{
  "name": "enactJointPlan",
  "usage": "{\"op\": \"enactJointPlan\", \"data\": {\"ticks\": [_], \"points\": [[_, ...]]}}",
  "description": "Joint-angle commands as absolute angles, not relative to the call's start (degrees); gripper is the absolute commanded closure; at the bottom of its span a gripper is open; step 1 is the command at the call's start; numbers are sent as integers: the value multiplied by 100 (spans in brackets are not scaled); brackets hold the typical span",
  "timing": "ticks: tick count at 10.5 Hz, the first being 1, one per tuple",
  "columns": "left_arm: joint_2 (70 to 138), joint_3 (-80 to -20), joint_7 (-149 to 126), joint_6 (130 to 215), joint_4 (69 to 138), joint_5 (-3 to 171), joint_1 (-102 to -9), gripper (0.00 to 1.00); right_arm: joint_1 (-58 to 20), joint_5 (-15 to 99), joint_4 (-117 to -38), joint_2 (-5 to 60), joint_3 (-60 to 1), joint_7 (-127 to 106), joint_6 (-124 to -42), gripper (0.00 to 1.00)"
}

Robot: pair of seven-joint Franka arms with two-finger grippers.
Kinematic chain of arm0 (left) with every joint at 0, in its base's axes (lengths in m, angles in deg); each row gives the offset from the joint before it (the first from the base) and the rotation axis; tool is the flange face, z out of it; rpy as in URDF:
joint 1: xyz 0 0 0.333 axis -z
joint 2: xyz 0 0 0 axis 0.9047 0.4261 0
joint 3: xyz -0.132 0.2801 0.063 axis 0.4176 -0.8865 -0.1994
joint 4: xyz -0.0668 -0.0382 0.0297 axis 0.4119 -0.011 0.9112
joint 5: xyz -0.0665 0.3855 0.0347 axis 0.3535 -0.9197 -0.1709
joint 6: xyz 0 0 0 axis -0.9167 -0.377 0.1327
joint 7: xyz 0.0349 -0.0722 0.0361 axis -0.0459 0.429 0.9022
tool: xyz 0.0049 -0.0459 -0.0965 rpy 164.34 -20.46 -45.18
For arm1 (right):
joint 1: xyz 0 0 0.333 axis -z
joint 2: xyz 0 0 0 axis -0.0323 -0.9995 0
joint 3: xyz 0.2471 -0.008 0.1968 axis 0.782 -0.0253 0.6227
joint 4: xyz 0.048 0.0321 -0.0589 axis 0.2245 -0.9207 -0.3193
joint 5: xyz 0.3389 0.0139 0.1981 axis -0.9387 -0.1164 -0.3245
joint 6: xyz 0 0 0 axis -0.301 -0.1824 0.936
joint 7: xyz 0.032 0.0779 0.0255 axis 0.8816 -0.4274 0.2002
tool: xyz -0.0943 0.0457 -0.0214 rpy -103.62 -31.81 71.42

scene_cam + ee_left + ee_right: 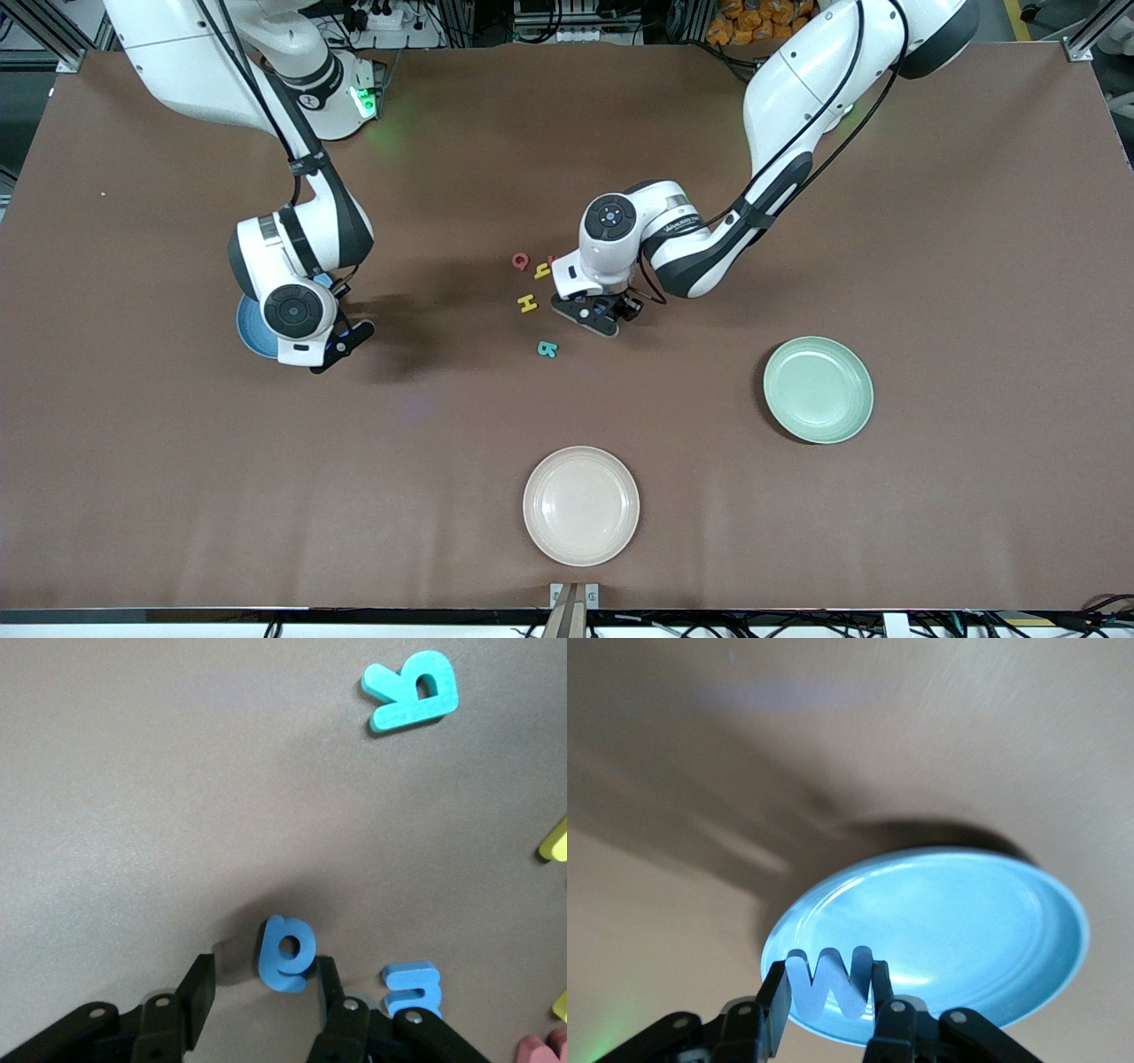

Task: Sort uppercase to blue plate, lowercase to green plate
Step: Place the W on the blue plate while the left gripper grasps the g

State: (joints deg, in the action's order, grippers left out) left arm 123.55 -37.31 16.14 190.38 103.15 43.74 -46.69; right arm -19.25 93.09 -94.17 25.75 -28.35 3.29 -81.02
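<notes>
Lowercase and uppercase letters cluster at the middle of the front view, with bare brown table (974,221) all round them. Nearest the camera, low in the frame, sits a cream plate (580,505), close to the table's edge. Higher and toward the frame's right, the green plate (819,389) lies with open room around its rim. Higher still, the teal letter (547,349) lies apart from the yellow H (527,304), the smaller yellow letter (542,272) and the red Q (520,261). Beside them the left gripper (259,985) is low at the table, fingers spread around the blue "a" (286,954), one finger beside it; a second blue letter (413,987) lies just beside. At mid-left the right gripper (829,985) clamps the blue W (830,981) over the blue plate (966,930) near its rim.
</notes>
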Motion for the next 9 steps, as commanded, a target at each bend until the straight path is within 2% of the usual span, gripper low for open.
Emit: {"op": "enactJointPlan", "data": {"ticks": [1,2,3,7,9], "points": [[12455,-3756,1789,19052,10192,4232,-4614,45,-1864,9419,-9855,2749,-2804,371,-8441,40],[12455,-3747,1789,19052,10183,4232,-4606,46,-1855,9419,-9874,2740,-2804,328,-8477,10],[12455,-3747,1789,19052,10174,4232,-4606,46,-1864,9419,-9865,2758,-2796,310,-8451,7],[12534,-3756,1772,19052,10034,4215,-4606,54,-1916,9192,-9419,2802,-2752,4,-8320,7],[12569,-3756,1772,19052,9990,4215,-4597,54,-1934,9077,-9137,2819,-2419,-627,-8275,7]]}}
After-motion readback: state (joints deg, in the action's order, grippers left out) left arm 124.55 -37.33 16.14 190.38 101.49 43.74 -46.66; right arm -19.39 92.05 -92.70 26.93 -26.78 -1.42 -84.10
